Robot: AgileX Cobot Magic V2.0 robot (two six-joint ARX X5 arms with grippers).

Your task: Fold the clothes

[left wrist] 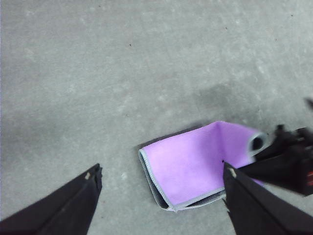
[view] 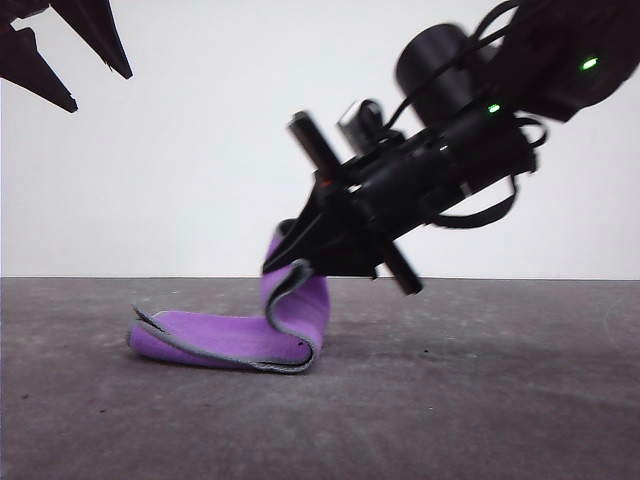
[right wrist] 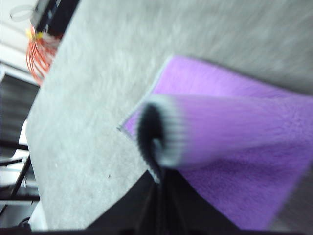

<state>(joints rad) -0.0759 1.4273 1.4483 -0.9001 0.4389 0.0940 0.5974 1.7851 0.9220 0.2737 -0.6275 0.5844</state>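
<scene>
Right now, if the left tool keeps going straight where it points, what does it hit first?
Probably the bare table. The left tool is open and points down at it; the purple cloth sits near that line toward the right finger, so depth is uncertain.

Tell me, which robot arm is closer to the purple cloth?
The right. The right gripper is shut on the purple cloth, lifting one edge. The left gripper hangs open, high above it.

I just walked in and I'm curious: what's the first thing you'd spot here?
The bright purple cloth on the grey table stands out first. The right end effector is shut on one edge and lifts it, so the cloth curls up at that side while the rest lies flat. The left end effector hangs open high above the table's left side.
</scene>
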